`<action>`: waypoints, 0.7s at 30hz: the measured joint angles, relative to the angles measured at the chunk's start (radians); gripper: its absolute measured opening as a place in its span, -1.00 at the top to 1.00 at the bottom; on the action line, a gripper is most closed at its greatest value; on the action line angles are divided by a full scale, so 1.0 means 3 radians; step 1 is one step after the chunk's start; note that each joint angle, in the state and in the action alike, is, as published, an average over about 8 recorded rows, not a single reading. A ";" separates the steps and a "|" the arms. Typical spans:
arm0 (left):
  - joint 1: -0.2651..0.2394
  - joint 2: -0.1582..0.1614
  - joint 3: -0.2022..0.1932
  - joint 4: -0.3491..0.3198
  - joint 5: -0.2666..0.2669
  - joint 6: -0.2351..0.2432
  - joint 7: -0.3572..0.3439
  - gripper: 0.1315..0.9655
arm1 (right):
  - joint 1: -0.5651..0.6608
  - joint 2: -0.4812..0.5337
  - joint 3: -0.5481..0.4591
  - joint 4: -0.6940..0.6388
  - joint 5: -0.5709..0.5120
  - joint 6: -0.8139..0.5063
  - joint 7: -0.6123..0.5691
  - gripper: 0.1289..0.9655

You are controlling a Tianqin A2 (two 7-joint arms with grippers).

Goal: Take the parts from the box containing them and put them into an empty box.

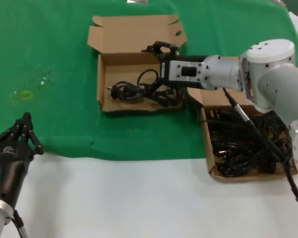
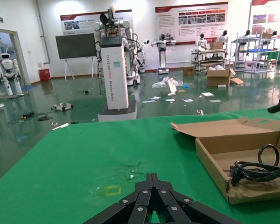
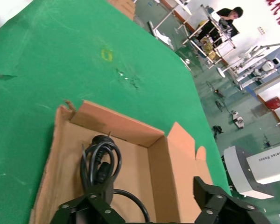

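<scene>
The shallow cardboard box (image 1: 100, 84) lies open in the middle of the green cloth with a few coiled black cords (image 1: 139, 90) in it. The larger box (image 1: 207, 144) at the right is full of black cords (image 1: 248, 141). My right gripper (image 1: 158, 72) reaches over the right half of the shallow box, open and empty, just above the cords there. In the right wrist view the gripper (image 3: 151, 205) straddles a cord (image 3: 100, 161) on the box floor (image 3: 130, 154). My left gripper (image 1: 26, 124) is parked at the near left, shut and empty; it also shows in the left wrist view (image 2: 152, 177).
The shallow box's flap lid (image 1: 134, 30) lies open toward the far side. A yellow mark (image 1: 26, 94) is on the green cloth at the left. White table surface (image 1: 139, 198) runs along the near edge. The left wrist view shows the shallow box (image 2: 214, 156) off to one side.
</scene>
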 joint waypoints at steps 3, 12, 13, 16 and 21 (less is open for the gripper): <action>0.0000 0.0000 0.0000 0.0000 0.0000 0.0000 0.0000 0.97 | 0.0008 0.0027 0.0033 0.0002 0.0027 -0.0022 -0.0019 0.05; 0.0000 0.0000 0.0000 0.0000 0.0000 0.0000 0.0000 0.97 | 0.0017 0.0151 0.0130 0.0014 0.0110 -0.0147 -0.0034 -0.44; 0.0000 0.0000 0.0000 0.0000 0.0000 0.0000 0.0000 0.97 | 0.0014 0.0170 0.0142 0.0016 0.0121 -0.0164 -0.0032 -0.50; 0.0000 0.0000 0.0000 0.0000 0.0000 0.0000 0.0000 0.97 | 0.0004 0.0226 0.0185 0.0024 0.0159 -0.0217 -0.0027 -0.58; 0.0000 0.0000 0.0000 0.0000 0.0000 0.0000 0.0000 0.97 | -0.0011 0.0290 0.0240 0.0037 0.0211 -0.0277 -0.0028 -0.79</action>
